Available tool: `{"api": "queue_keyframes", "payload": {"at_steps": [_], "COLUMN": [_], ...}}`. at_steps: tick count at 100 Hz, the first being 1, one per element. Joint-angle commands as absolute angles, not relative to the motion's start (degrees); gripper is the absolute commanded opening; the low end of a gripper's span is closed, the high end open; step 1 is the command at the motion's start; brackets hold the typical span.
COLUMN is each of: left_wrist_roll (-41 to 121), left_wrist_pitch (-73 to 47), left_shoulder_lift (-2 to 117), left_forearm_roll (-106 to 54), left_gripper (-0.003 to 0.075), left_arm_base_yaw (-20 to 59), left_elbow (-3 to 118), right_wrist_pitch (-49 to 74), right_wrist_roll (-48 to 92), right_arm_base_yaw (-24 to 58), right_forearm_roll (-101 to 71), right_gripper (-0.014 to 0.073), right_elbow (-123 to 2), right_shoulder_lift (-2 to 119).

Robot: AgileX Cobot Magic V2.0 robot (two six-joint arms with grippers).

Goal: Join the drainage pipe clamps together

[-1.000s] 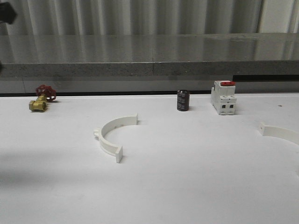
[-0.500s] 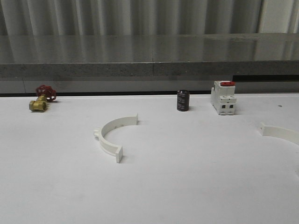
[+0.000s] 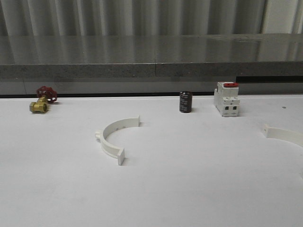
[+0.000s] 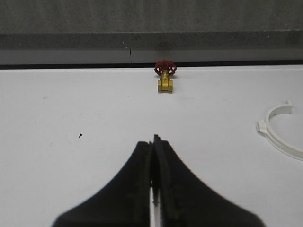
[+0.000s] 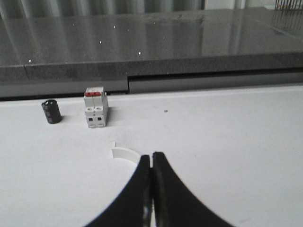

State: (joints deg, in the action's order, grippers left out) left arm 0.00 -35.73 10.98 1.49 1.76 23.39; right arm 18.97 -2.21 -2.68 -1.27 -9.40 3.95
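Progress on the task looks to be at zero: the 2 drainage pipe clamps lie well apart on the table [image 3: 189, 189], neither one held. The left clamp half [image 3: 115, 137] sits left of centre, resting on edge with its open side facing right and a flat tab at each end. The right clamp half [image 3: 284, 135] lies far off at the right edge, partly cut off in the front view. Everything is left to do: each half has to be picked up, the 2 brought together and their tabs mated.

The left gripper [image 4: 153, 156] hangs above bare table with its fingers pressed together and nothing between them; the left clamp half shows off to one side of it. The right gripper [image 5: 151, 168] is likewise closed and empty, its tips high above the table, well away from the right clamp half's tab.

The surface is plain matte white. Along its far edge stand a brass valve [image 3: 41, 101] with a red handle, a black cylinder [image 3: 185, 101] and a white switch [image 3: 226, 98] with a red top. Behind runs a grey speckled ledge below pale corrugated panels.
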Motion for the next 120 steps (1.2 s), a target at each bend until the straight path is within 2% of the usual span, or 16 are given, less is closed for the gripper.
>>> {"api": "queue_keyframes", "payload": {"at_steps": [1, 19, 26, 33, 50, 57, 73, 95, 120], "left_wrist_roll": [-0.58, -0.58, -0.58, -0.58, -0.58, -0.58, -0.58, -0.58, -0.58], "left_wrist_pitch": [-31.54, -31.84, -31.84, -31.84, -31.84, -31.84, -31.84, -31.84, -31.84], "left_shoulder_lift": [10.89, 10.89, 10.89, 10.89, 10.89, 10.89, 10.89, 10.89, 10.89], "left_forearm_roll": [1.07, 1.07, 1.07, 1.07, 1.07, 1.07, 1.07, 1.07, 1.07], "left_gripper": [-0.0021, -0.0021, -0.0021, -0.0021, -0.0021, -0.0021, -0.0021, -0.0021, -0.0021], "left_arm_base_yaw": [1.62, 1.62, 1.62, 1.62, 1.62, 1.62, 1.62, 1.62, 1.62], "left_elbow": [24.83, 24.83, 24.83, 24.83, 24.83, 24.83, 24.83, 24.83, 24.83], "right_wrist_pitch": [20.61, 31.23, 32.56, 32.19, 30.88, 29.55, 27.72, 36.21, 36.85], "right_wrist_roll": [-1.57, -1.57, -1.57, -1.57, -1.57, -1.57, -1.57, -1.62, -3.82], "right_arm_base_yaw": [-2.08, -1.64, -1.64, -1.64, -1.64, -1.64, -1.64, -1.94, -1.95], "right_forearm_roll": [-1.7, -1.78, -1.78, -1.78, -1.78, -1.78, -1.94, -5.28, -5.45], "right_gripper": [-0.0065, -0.006, -0.0008, 0.0106, 0.048, 0.0565, 0.0572, 0.0572, 0.0572], "right_elbow": [-15.87, -24.45, -26.91, -28.85, -32.49, -33.04, -34.4, -41.39, -48.58], "right_shoulder_lift": [9.98, 22.46, 27.23, 31.44, 39.9, 42.84, 50.59, 64.63, 79.29]}}
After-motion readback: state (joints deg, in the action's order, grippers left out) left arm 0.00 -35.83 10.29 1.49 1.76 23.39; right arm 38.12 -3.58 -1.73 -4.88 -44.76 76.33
